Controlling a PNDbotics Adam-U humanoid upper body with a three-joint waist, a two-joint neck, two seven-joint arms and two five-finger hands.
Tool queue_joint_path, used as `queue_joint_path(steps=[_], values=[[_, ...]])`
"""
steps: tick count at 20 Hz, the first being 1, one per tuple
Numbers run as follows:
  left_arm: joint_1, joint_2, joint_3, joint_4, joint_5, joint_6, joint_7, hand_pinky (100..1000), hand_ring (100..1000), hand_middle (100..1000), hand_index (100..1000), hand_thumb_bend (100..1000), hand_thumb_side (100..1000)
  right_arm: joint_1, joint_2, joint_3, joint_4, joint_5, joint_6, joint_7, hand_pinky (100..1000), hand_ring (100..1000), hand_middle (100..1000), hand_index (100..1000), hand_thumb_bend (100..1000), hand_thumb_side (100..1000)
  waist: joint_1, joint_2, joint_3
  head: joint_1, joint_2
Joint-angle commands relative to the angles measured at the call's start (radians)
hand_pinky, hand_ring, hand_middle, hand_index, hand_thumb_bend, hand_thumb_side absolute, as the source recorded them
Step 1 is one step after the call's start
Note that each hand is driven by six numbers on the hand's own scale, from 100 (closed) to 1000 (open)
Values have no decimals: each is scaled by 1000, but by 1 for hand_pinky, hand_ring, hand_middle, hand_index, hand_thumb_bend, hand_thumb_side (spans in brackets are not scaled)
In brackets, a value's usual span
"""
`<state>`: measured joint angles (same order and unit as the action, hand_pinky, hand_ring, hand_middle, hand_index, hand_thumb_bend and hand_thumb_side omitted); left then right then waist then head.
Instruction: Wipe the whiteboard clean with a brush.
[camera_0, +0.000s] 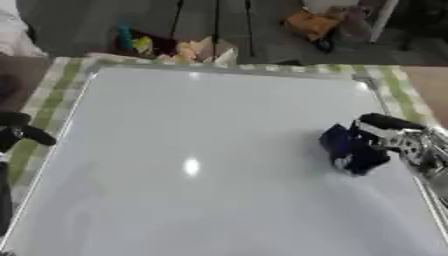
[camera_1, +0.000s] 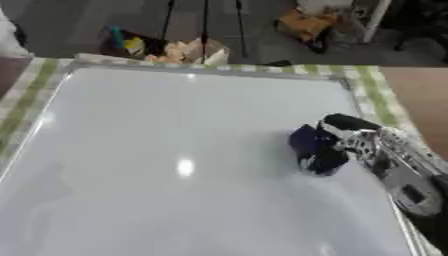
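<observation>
Left eye view
Board (camera_0: 192, 165): white, glossy, metal-framed; it fills most of the view, with one bright glare spot near its middle and no marks that can be made out.
Brush (camera_0: 350, 149): dark blue, blurred, lying against the board near its right edge, about mid-height.
Right hand (camera_0: 395, 136): enters from the right, fingers curled round the brush.
Left hand (camera_0: 19, 131): dark, at the left edge beside the board's frame; whether its fingers are straight or curled cannot be told.
Cloth (camera_0: 52, 95): green-and-white stripes, showing past the board's left, far and right sides.

Right eye view
Brush: same place, just inside the right frame, touching the surface.
Right hand: thumb lies over the top of the brush; the silver wrist runs off to the lower right.
Open room: wide bare board to the left of the brush, also above and below it; only a narrow strip lies between brush and right frame.
Far edge: frame visible along the whole top side.
</observation>
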<state>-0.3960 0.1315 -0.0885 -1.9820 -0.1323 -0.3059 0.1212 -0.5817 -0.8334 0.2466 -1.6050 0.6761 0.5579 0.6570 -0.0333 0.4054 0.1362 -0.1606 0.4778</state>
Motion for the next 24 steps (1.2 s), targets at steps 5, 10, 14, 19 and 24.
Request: queue_joint_path(steps=[5,10,14,19,24], values=[[-12,8,-5,-18,2,-1,-6,456,904,793,619,100,970,11,-40,-18,31,6,162,128,628,757,561,234,100,329,6,-17,-4,1,-4],[-12,7,-5,-18,3,-1,-7,456,904,793,619,100,966,11,-44,-22,27,1,165,123,627,757,560,233,100,329,7,-18,-8,0,-5],[-11,7,-5,-18,4,-1,-7,456,904,794,619,100,966,16,-46,-14,10,-2,159,125,628,757,560,233,100,330,8,-18,-9,-1,-4],[-13,7,-6,-18,4,-1,-8,456,903,793,619,100,966,33,-57,10,-44,-2,143,137,630,759,562,234,100,333,7,-19,-8,-3,-5],[-14,7,-6,-18,4,-2,-8,457,903,793,620,100,967,59,-70,38,-99,-7,131,164,631,760,561,235,100,329,5,-18,-8,-5,-7]])
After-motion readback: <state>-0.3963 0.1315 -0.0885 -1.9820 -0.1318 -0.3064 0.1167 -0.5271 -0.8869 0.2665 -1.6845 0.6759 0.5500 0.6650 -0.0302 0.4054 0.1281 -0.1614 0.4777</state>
